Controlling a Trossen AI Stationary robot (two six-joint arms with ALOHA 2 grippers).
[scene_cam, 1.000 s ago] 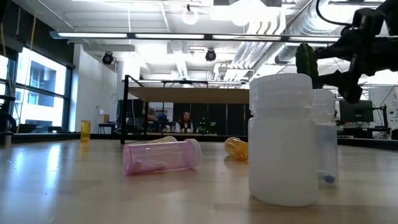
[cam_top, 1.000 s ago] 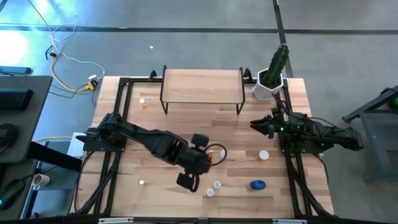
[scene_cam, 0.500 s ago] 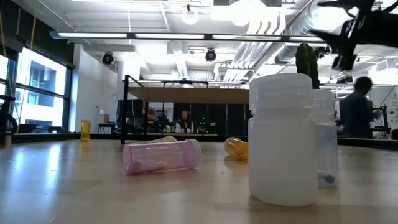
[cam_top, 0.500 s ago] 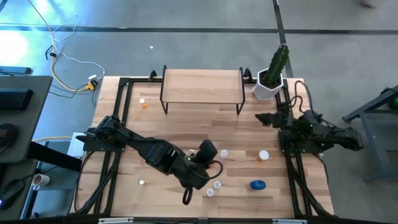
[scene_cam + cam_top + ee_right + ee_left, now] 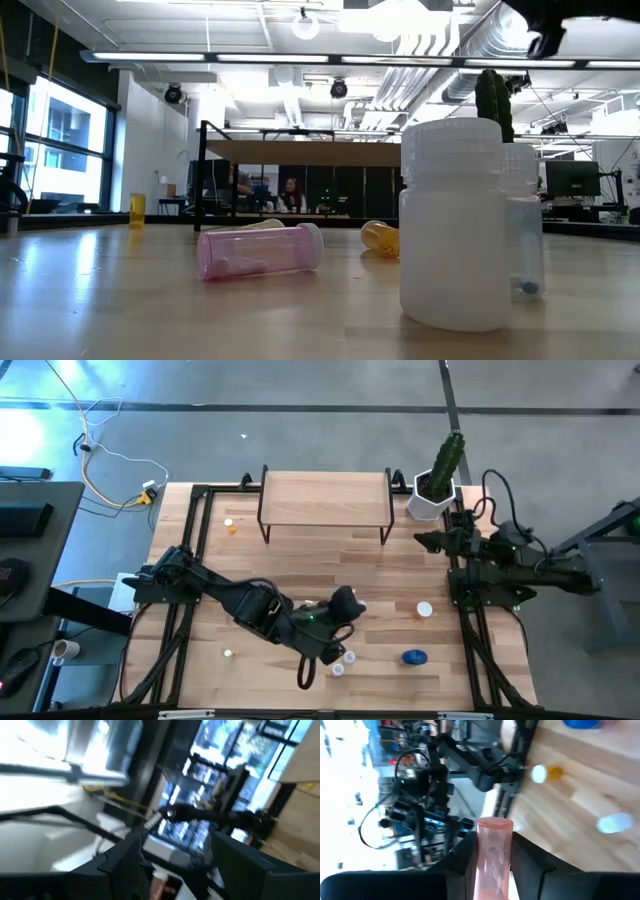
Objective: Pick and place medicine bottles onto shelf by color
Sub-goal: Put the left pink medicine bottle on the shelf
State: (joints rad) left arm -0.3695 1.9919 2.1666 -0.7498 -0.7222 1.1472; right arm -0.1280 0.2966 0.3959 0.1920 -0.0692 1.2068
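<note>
Left fingers [image 5: 492, 865] clamp pink bottle [image 5: 494, 855]; orange bottle [image 5: 546, 773] beyond.

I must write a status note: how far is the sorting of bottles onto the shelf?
Nothing looks done: the shelf top shows no bottles. In hand: the left gripper is shut on a pink bottle. Left: the blue jar, an orange bottle and others on the table. The right gripper is open, rising.

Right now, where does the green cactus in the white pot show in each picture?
High view: green cactus, far right corner, beside the light-wood shelf.
Low view: cactus tip above the white plastic jar, right of the shelf.
Left wrist view: not in it.
Right wrist view: not in it.
Shared landmark: the shelf.
</note>
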